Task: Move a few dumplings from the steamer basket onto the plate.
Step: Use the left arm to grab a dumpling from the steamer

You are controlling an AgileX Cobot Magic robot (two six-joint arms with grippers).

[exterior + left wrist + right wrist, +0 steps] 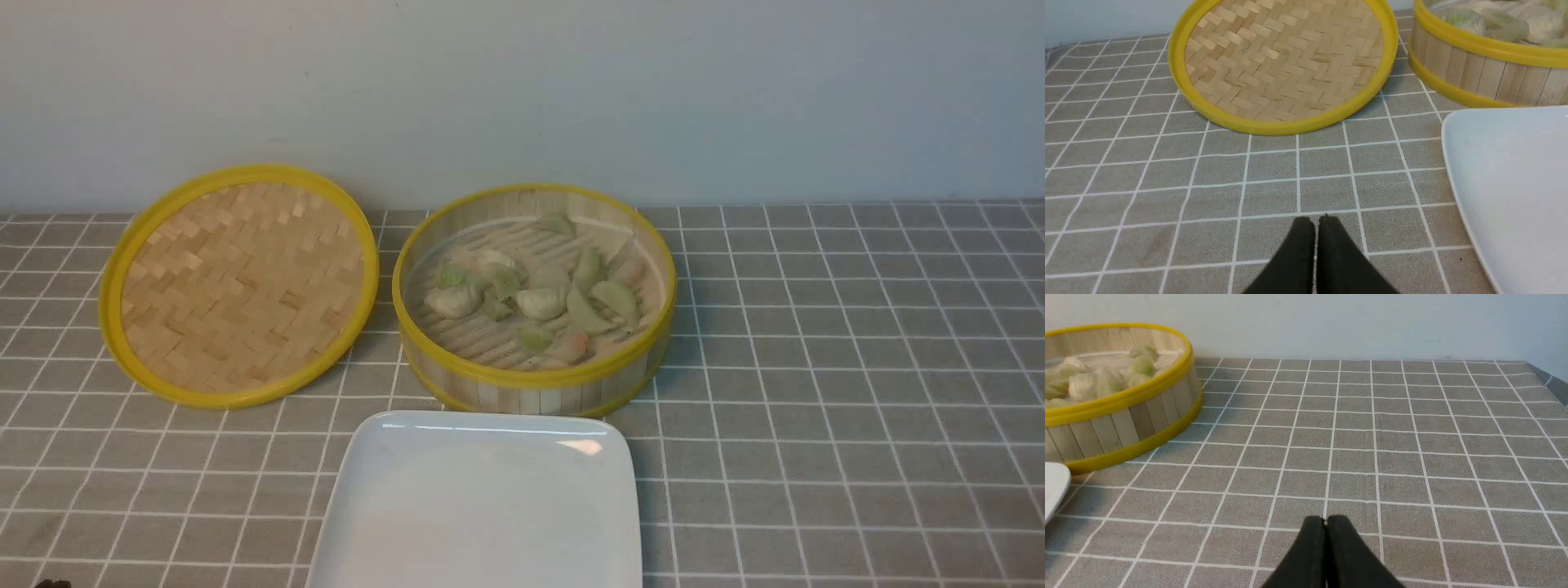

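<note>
The steamer basket (535, 384) stands mid-table with several pale green, whitish and pinkish dumplings (541, 300) inside. The white square plate (482, 498) lies just in front of it, bare. Only a dark tip of my left gripper shows in the front view. My left gripper (1316, 219) is shut and empty over bare cloth, with the plate (1515, 183) and the basket (1478, 73) off to one side. My right gripper (1325, 519) is shut and empty over bare cloth, well apart from the basket (1122, 420) and the plate corner (1053, 486).
The flat woven yellow-rimmed lid (237, 286) leans against the wall, left of the basket; it also shows in the left wrist view (1284, 65). A grey checked cloth (849, 367) covers the table. The table's edge (1549, 377) shows in the right wrist view.
</note>
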